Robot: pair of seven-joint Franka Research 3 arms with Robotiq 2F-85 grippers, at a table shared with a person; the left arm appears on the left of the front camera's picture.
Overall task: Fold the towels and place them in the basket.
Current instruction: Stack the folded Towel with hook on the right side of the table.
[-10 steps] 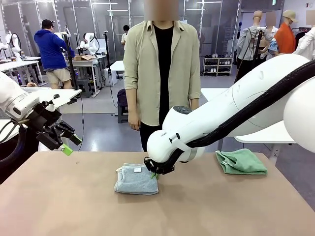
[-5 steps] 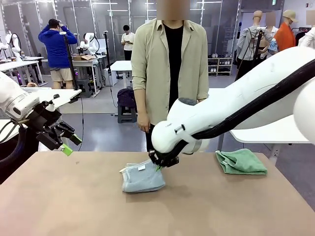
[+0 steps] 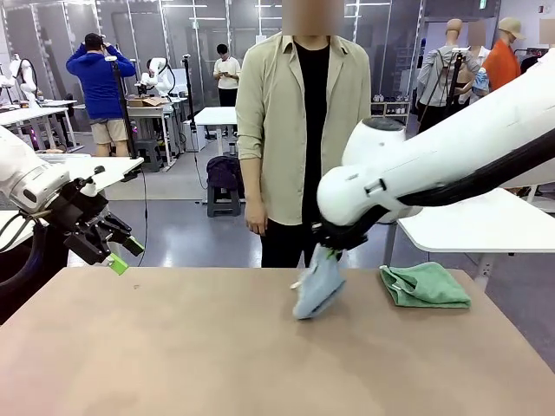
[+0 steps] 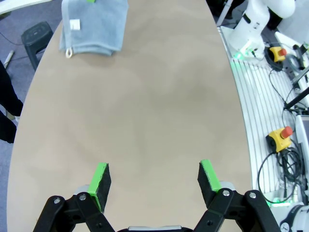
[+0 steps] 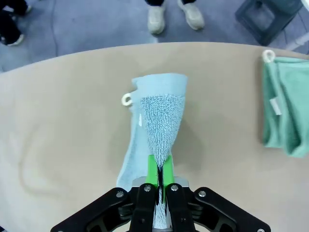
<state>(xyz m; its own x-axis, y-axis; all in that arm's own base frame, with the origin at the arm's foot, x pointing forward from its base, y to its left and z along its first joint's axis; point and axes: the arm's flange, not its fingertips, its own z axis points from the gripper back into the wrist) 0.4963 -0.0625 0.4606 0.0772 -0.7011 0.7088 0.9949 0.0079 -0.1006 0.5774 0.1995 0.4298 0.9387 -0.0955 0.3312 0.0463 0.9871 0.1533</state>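
A folded pale blue-grey towel [image 3: 318, 284] hangs from my right gripper [image 3: 329, 252], lifted above the table's far middle. In the right wrist view the green pads [image 5: 153, 170] are pinched shut on the towel [image 5: 157, 111], whose small corner loop hangs to one side. A folded mint green towel [image 3: 425, 284] lies at the table's far right, also seen as the green towel [image 5: 282, 106] beside the held one. My left gripper [image 3: 117, 256] hovers open and empty over the table's left edge; its own view shows the gripper [image 4: 155, 178] spread wide, with the blue-grey towel [image 4: 94, 24] far off. The basket is out of view.
A person [image 3: 299, 130] stands at the far edge of the brown table [image 3: 260, 364], just behind the lifted towel, with shoes [image 5: 176, 17] near the table edge. Cables and an emergency-stop button [image 4: 280, 135] lie past the table's side.
My right gripper has lifted the blue-grey towel off the table and carried it right and up; it now hangs instead of lying flat. The left arm has not moved.
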